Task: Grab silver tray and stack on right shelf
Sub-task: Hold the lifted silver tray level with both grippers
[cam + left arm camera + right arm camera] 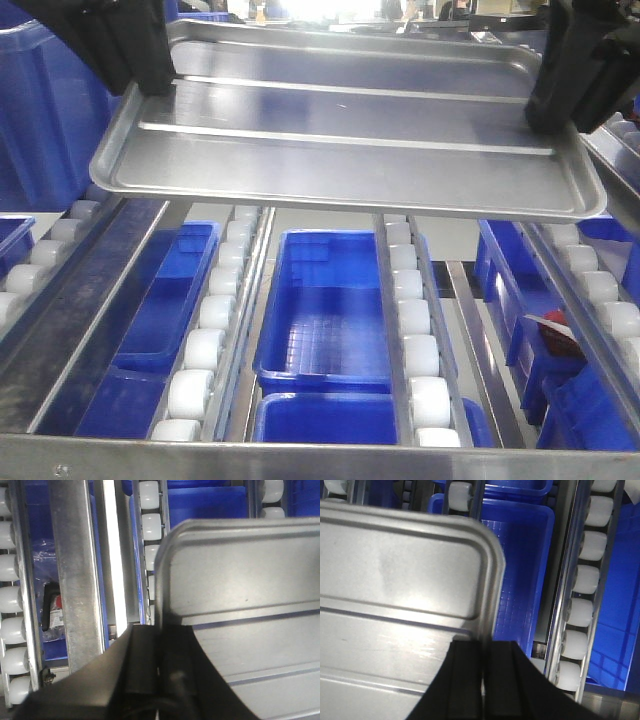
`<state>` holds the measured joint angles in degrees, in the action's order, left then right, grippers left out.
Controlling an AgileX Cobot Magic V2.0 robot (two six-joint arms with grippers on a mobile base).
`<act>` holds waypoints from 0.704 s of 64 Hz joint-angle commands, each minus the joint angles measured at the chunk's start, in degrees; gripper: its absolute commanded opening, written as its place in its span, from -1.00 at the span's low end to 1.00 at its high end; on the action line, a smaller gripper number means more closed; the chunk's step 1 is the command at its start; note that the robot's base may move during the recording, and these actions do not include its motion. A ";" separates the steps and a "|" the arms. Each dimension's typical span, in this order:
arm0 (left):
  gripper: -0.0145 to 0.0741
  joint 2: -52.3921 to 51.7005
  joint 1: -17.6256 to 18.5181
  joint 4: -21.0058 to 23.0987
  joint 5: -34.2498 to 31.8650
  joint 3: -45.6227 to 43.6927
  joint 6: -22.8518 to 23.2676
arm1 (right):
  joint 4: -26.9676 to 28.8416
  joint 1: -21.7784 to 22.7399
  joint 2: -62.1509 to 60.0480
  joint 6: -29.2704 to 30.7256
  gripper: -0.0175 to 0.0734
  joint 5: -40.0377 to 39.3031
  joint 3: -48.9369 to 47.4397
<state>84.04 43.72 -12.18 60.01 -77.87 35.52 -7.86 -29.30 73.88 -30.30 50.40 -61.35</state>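
The silver tray, shiny with two long ridges, hangs level in the air above the right shelf. My left gripper is shut on its left rim and my right gripper on its right rim. In the left wrist view the black jaws of the left gripper pinch the edge of the tray. In the right wrist view the right gripper pinches the edge of the tray. The shelf's shiny front crossbar runs along the bottom, with white roller rails running back under the tray.
Blue plastic bins sit below the roller rails. A second roller rail runs right of centre. A red and white object lies in a bin at the right. A tall blue crate stands at the left.
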 commanded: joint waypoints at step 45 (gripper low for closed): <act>-0.88 -1.85 0.33 -2.43 -0.35 -1.76 -0.13 | -1.97 0.10 -1.97 1.14 -0.49 -1.66 -2.02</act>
<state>84.04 43.72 -12.18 60.14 -77.87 35.52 -7.81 -29.30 73.88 -30.30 50.40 -61.35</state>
